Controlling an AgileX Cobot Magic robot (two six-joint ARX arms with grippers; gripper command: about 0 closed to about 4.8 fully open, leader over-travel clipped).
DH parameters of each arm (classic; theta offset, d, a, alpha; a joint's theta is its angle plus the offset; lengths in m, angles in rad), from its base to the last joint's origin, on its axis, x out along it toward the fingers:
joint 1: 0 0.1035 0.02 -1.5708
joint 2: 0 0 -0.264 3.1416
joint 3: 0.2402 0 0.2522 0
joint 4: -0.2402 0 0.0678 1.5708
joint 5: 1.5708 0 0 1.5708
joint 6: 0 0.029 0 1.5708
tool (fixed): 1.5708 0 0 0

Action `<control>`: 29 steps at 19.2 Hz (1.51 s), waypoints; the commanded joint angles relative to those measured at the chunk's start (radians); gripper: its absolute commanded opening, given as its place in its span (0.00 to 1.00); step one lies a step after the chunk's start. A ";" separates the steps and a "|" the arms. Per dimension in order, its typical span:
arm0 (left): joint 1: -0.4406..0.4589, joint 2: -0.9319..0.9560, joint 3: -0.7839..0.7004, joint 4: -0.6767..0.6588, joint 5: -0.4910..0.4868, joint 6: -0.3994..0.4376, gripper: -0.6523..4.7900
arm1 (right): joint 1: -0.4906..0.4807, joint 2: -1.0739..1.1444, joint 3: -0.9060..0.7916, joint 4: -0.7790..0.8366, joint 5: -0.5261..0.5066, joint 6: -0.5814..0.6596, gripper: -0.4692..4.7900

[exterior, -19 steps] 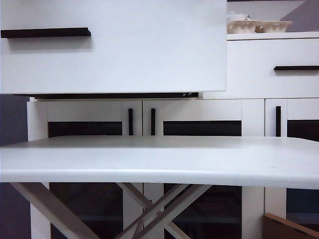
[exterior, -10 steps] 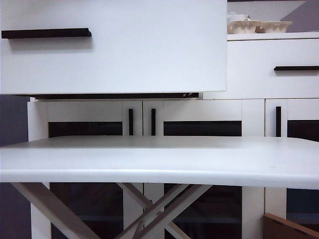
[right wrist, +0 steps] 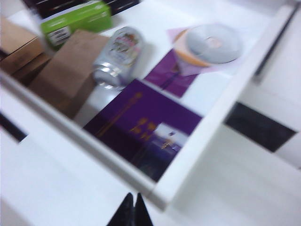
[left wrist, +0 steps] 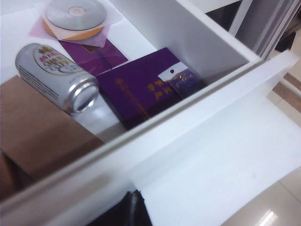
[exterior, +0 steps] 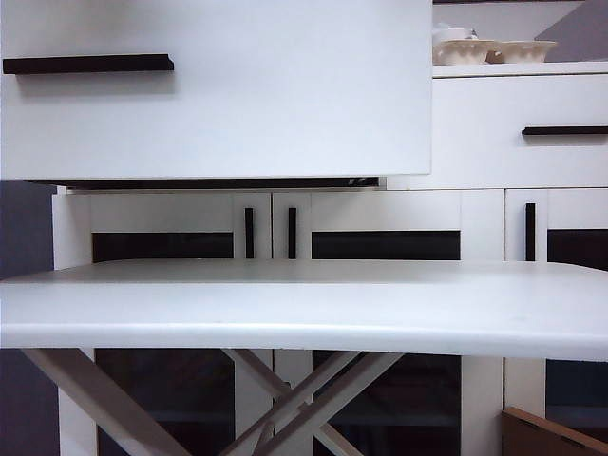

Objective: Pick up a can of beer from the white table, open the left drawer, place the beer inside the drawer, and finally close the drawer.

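The can of beer (left wrist: 56,77) lies on its side inside the pulled-out left drawer (exterior: 237,95), partly on a brown box; the right wrist view shows the can (right wrist: 115,56) too. Outside the drawer's front panel (left wrist: 197,122), near its top edge, my left gripper (left wrist: 134,207) is shut with nothing seen between its fingers. My right gripper (right wrist: 133,209) hangs shut and empty above the drawer's corner (right wrist: 160,193), apart from the can. Neither gripper shows in the exterior view. The white table (exterior: 304,304) stands in front of the cabinet.
In the drawer lie a disc on sleeves (left wrist: 75,14), a purple booklet (left wrist: 141,87), a brown box (left wrist: 37,127) and a green box (right wrist: 77,19). The twin drawer (exterior: 518,128) is closed, with ceramic bowls (exterior: 494,49) above it and glass-panelled doors (exterior: 385,245) below.
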 commanded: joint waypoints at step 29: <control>-0.011 -0.285 -0.850 0.966 -0.283 -0.185 0.11 | 0.280 -0.198 -0.892 1.033 0.311 0.151 0.08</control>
